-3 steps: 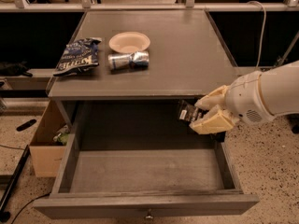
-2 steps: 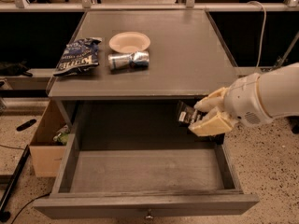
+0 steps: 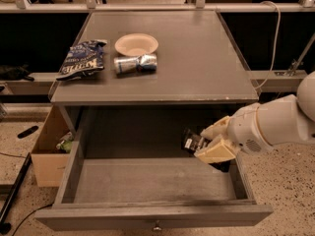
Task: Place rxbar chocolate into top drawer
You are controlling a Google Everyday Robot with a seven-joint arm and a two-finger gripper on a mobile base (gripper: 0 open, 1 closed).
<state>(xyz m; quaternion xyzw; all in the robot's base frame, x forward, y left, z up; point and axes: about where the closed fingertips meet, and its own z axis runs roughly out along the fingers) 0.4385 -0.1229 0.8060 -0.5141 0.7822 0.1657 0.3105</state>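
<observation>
Standing pulled out at the front, the drawer (image 3: pixel 147 181) shows its knob (image 3: pixel 156 225) on the nearest face and a bare grey floor behind it. Over its right rear part, just below the front edge of the counter (image 3: pixel 197 58), the gripper (image 3: pixel 202 143) reaches in from the right on a white arm (image 3: pixel 275 127). Its jaws are clamped on the bar (image 3: pixel 190 140), one pale finger above and one below, with the black wrapper sticking out to the left. So the bar hangs inside the drawer's outline, in the grip and not lying on the floor. Left of the drawer, a cardboard box (image 3: pixel 47 154) sits on the ground. On the counter's left half a silver can (image 3: pixel 135 63) lies on its side, a blue chip bag (image 3: pixel 81 59) just to its left, and a pale bowl (image 3: pixel 136 44) touching or nearly touching the can behind it.
</observation>
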